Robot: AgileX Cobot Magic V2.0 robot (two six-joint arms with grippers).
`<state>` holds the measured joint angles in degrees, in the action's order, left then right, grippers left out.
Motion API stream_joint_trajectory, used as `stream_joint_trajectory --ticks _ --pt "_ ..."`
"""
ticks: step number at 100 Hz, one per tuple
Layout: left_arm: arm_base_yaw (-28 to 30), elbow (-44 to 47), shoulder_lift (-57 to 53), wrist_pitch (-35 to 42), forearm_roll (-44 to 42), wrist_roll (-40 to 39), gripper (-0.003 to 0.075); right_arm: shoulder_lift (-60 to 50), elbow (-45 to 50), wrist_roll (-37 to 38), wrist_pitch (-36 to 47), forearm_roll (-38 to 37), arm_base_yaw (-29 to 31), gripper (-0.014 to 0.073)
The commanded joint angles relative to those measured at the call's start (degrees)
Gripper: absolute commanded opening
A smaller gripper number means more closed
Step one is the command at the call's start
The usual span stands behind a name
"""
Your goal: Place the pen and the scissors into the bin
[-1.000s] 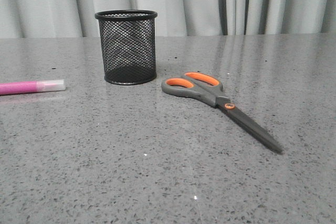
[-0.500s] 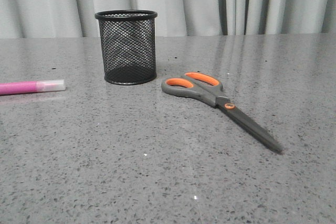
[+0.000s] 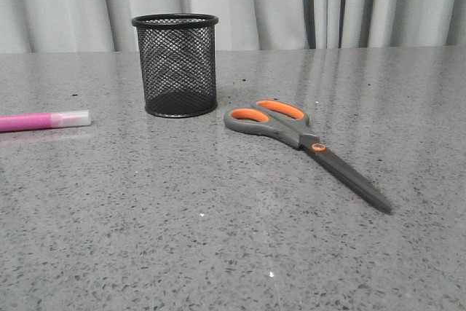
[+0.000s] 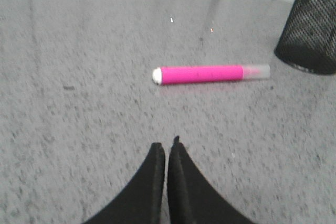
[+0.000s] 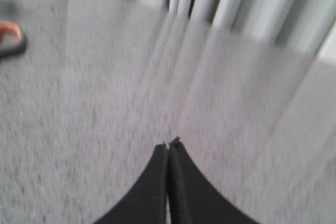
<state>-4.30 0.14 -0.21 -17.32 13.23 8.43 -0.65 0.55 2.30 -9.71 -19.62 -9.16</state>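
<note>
Nothing has moved: your pen (image 3: 44, 120) lies left of the bin (image 3: 175, 65), scissors (image 3: 306, 146) right; both end effectors, left (image 4: 166, 153) and right (image 5: 169, 150), pressed together, empty.

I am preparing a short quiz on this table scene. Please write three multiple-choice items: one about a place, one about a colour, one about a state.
1. Where do the large grey scissors with orange-lined loops lie?
A. inside the cup
B. on the table, right of the black wire-mesh cup
C. on the pen

2. What colour is the slim capped pen's body?
A. magenta-pink
B. green
C. blue

3. How is the left pincer?
A. holding the pen
B. wide open
C. shut, empty

Key: 1 B, the front view shows them flat beside the cup; 2 A, clear in the left wrist view; 3 C, its fingers meet, with the pen apart.
</note>
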Motion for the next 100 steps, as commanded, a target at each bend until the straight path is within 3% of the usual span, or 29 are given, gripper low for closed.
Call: stream_joint_trajectory --ticks 1,18,28,42,54,67,75,83,94,100 --pt "0.06 2.51 -1.89 8.74 0.11 -0.03 -0.0019 -1.07 0.84 -0.27 12.94 -2.2 0.32 -0.0069" --pt "0.06 2.41 -1.89 17.32 15.66 -0.03 -0.0019 -1.07 0.84 0.57 26.9 2.11 0.32 -0.0069" --pt "0.06 2.29 -1.89 20.91 30.04 -0.03 -0.0019 -1.07 0.84 7.28 27.99 14.38 0.32 -0.0069" --pt "0.06 2.29 -1.89 24.12 43.82 -0.03 -0.0019 -1.07 0.84 9.32 26.7 34.24 0.32 -0.0069" --pt "0.06 2.29 -1.89 25.01 44.0 -0.03 -0.0019 -1.07 0.84 9.32 28.98 43.58 0.32 -0.0069" --pt "0.06 2.29 -1.89 22.88 44.85 -0.03 -0.0019 -1.07 0.6 9.32 27.85 43.77 0.1 -0.0068" --pt "0.06 1.58 -1.89 19.63 46.79 -0.03 -0.0012 -1.07 -1.5 9.32 22.8 43.77 -0.04 -0.0053" --pt "0.06 -1.8 -1.67 13.44 42.55 0.74 0.0052 -0.96 -5.02 9.32 14.86 42.75 -0.04 0.0041" --pt "0.06 -9.43 1.47 4.82 29.04 3.73 0.0173 1.19 -11.71 9.32 2.28 39.93 -0.04 0.0246" --pt "0.06 -15.11 5.25 -0.66 22.16 5.32 0.02 3.72 -15.09 8.75 -2.86 39.75 -0.04 0.0333"
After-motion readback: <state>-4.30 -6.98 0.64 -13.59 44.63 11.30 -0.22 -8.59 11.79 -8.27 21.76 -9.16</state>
